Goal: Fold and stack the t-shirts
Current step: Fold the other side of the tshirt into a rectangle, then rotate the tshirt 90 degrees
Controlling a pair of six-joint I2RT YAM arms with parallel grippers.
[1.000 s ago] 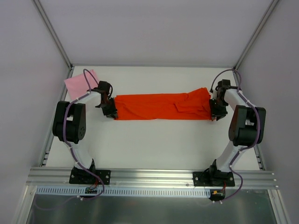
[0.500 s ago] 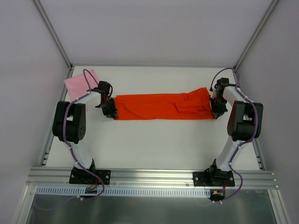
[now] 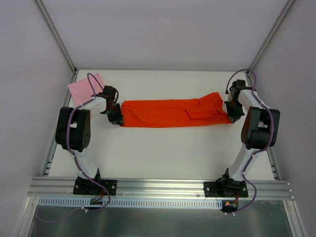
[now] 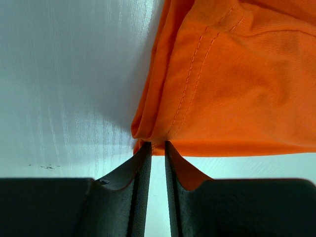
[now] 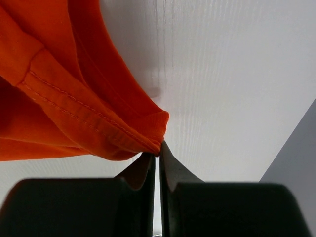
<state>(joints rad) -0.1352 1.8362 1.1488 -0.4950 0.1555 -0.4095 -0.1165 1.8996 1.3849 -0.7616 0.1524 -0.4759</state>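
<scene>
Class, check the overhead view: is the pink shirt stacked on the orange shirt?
No, the pink shirt lies by itself at the far left corner, apart from the stretched-out orange shirt.

Top camera overlooks the whole table (image 3: 163, 148); 2 wrist cameras, close-up, face opposite ends of the orange-red shirt (image 3: 168, 113).

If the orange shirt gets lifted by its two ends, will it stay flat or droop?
Probably droop in the middle: the orange shirt is thin cloth, visibly wrinkled and folded. It looks light, as the left end effector and right end effector each pinch only a corner. Such small pinches might slip.
</scene>
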